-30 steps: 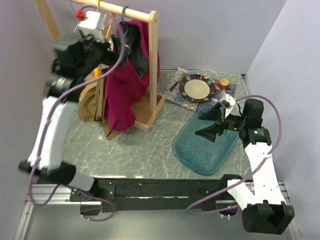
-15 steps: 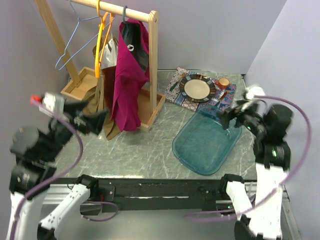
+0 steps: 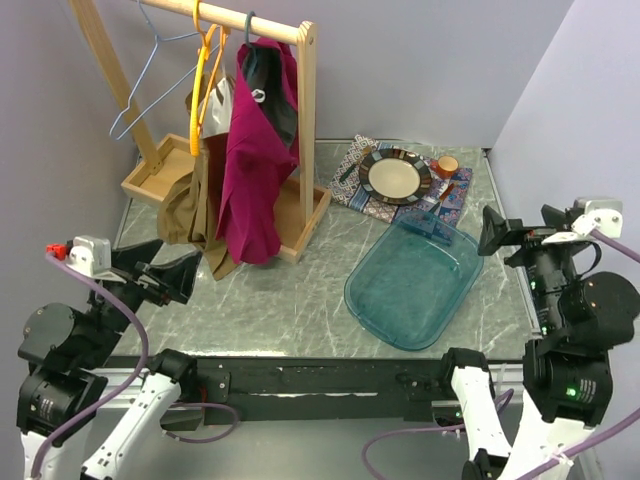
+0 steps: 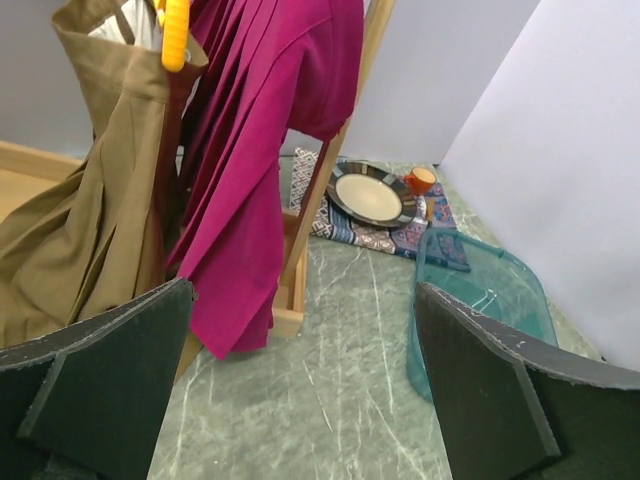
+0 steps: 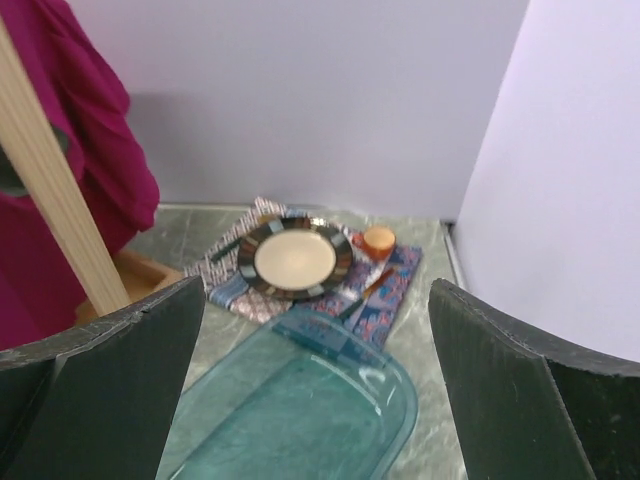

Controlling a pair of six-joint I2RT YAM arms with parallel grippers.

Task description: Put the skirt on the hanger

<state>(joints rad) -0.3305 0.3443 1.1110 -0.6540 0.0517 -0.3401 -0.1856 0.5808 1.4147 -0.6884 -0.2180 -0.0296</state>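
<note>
As seen from above, the table (image 3: 290, 300) carries 1 wooden rack (image 3: 307, 120), 1 teal glass tray (image 3: 410, 290), 1 patterned cloth (image 3: 352, 190), 1 plate (image 3: 396, 176) and 1 orange cup (image 3: 448, 164).

Hangers on the rail: 3 hooks counted. These are 1 blue wire hanger (image 3: 150, 80), bare; 1 yellow hanger (image 3: 197, 95); and 1 dark hook, whose hanger is covered by cloth.

Garments: 2.
- The tan skirt (image 3: 190, 215) hangs from the yellow hanger, its hem reaching the rack's base.
- The magenta garment (image 3: 250, 170) hangs just beside it, touching it, against the rack's right post.

Plate and cup sit on the patterned cloth at the far right, and the tray lies near them on the table.

Grippers: 2.
- The left gripper (image 4: 302, 295) is spread wide, with nothing between its fingers. It is raised at the near left, in front of the rack.
- The right gripper (image 5: 315, 292) is likewise spread wide and holds nothing. It is at the table's right edge, beside the tray.

Change since 1.0 s ago: the left gripper was then up at the rail among the hangers, and the right one hung over the tray. The left one has since drawn back toward the near edge, and the right one has moved up and to the right. The tan skirt keeps its place on the yellow hanger.
</note>
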